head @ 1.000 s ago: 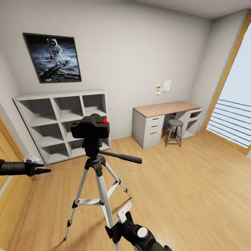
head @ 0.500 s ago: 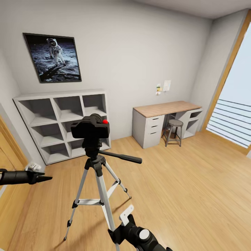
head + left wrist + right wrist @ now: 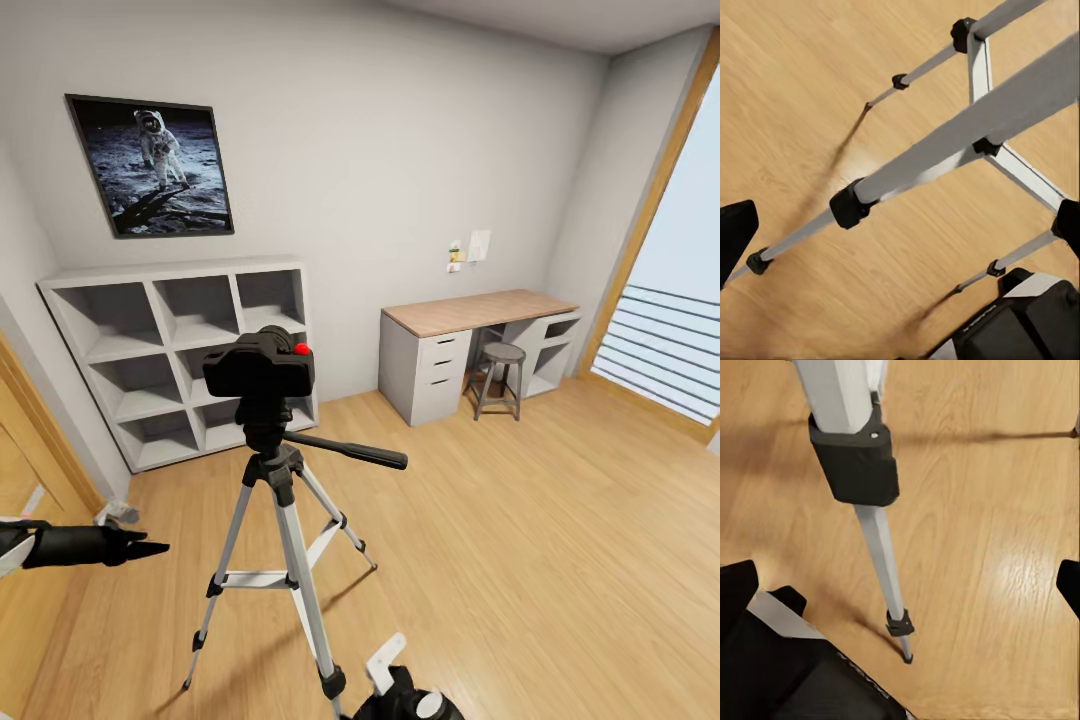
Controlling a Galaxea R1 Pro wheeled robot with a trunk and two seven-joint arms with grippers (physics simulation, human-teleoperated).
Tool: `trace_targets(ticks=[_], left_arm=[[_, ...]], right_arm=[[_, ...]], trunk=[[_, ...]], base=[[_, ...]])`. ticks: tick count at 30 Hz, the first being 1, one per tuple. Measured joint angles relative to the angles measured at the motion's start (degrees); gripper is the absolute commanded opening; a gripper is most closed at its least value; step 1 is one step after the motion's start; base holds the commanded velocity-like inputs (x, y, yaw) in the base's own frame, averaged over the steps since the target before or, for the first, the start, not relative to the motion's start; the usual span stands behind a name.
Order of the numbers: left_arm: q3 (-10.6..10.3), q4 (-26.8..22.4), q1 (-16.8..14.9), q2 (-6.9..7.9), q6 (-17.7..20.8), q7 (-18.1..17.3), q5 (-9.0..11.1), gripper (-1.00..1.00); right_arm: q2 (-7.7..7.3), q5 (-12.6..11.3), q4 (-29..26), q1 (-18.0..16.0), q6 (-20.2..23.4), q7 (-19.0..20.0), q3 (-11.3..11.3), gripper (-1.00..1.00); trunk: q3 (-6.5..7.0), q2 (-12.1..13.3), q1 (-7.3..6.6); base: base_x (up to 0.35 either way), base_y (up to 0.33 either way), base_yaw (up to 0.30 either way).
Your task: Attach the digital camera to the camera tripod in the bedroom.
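The black digital camera (image 3: 260,365) with its red button sits on top of the camera tripod (image 3: 283,520), which stands on the bedroom's wood floor. The tripod's black handle (image 3: 350,452) points right. My left gripper (image 3: 140,549) hangs low, left of the tripod and apart from it. In the left wrist view its fingers (image 3: 735,232) stand wide, open and empty, with silver tripod legs (image 3: 960,135) in front. My right gripper (image 3: 390,668) is at the bottom edge beside the near leg. Its fingers (image 3: 735,585) are open over a leg (image 3: 881,547).
A white cube shelf (image 3: 180,350) stands against the far wall under the astronaut poster (image 3: 150,165). A desk (image 3: 480,310) with a grey stool (image 3: 500,375) sits to the right, by the tall window (image 3: 680,330). A wooden door frame (image 3: 45,430) lies at left.
My left arm has sunk lower and reached slightly rightwards. My right arm has dropped towards the bottom edge. Camera and tripod have stayed put.
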Motion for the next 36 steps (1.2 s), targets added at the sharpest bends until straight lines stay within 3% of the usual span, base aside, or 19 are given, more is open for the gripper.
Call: trace_targets(ticks=[3, 7, 9, 11, 12, 20, 25, 26, 31, 36], left_arm=[[0.32, 0.05, 1.61, -1.17, -0.04, 0.09, 0.28, 1.00], [2.44, 0.57, 5.49, -4.21, -0.14, 1.60, 2.19, 1.00], [4.07, 1.33, 7.91, -6.26, -0.25, 3.70, 3.56, 1.00], [8.35, 4.43, 12.85, -10.64, -0.39, 9.97, 5.88, 1.00], [9.97, 5.93, 14.34, -11.77, -0.45, 12.30, 6.45, 1.00], [13.26, 8.52, 18.71, -14.31, -0.45, 19.22, 7.46, 1.00], [13.55, 8.85, 20.29, -17.45, -0.19, 25.87, 7.53, 1.00], [13.62, 8.85, 20.29, -17.48, -0.19, 25.94, 7.54, 1.00], [13.71, 8.96, 21.94, -21.36, -0.02, 35.56, 7.55, 1.00], [13.77, 8.99, 23.01, -22.91, 0.03, 40.26, 7.70, 1.00]], right_arm=[[-0.30, 0.00, 3.11, -0.06, -0.12, 0.02, -0.05, 1.00], [-0.94, 0.03, 8.32, -0.12, -0.35, -0.03, -0.13, 1.00], [-1.66, -0.01, 10.59, -0.12, -0.52, -0.09, -0.16, 1.00], [-4.21, -0.11, 14.71, 0.03, -0.94, -0.10, -0.10, 1.00], [-4.75, -0.23, 15.32, 0.07, -0.99, -0.02, 0.00, 1.00], [-6.74, -0.67, 18.27, 0.42, -1.16, 0.01, -0.04, 1.00], [-6.89, -0.71, 21.61, 0.49, -1.19, -0.17, 0.03, 1.00], [-6.88, -0.72, 21.63, 0.49, -1.19, -0.17, 0.03, 1.00], [-6.88, -0.69, 25.27, 0.51, -1.20, -0.24, 0.15, 1.00], [-6.89, -0.64, 27.33, 0.65, -1.18, -0.26, 0.19, 1.00]], trunk=[[0.01, -0.01, 0.00], [0.00, 0.00, 0.00], [-0.01, 0.00, 0.00], [-0.02, 0.00, 0.00], [-0.01, 0.00, 0.00], [0.00, -0.01, 0.00], [0.00, -0.01, 0.00], [0.00, -0.01, 0.00], [0.00, -0.01, 0.00], [0.00, -0.02, 0.00]], base=[[0.000, 0.000, 0.000], [0.000, 0.000, 0.000], [0.000, 0.000, 0.000], [0.000, 0.000, -0.044], [0.000, 0.000, -0.043], [0.000, 0.000, -0.021], [0.000, 0.000, -0.003], [0.000, 0.000, -0.002], [0.000, 0.000, -0.001], [0.000, 0.000, 0.000]])
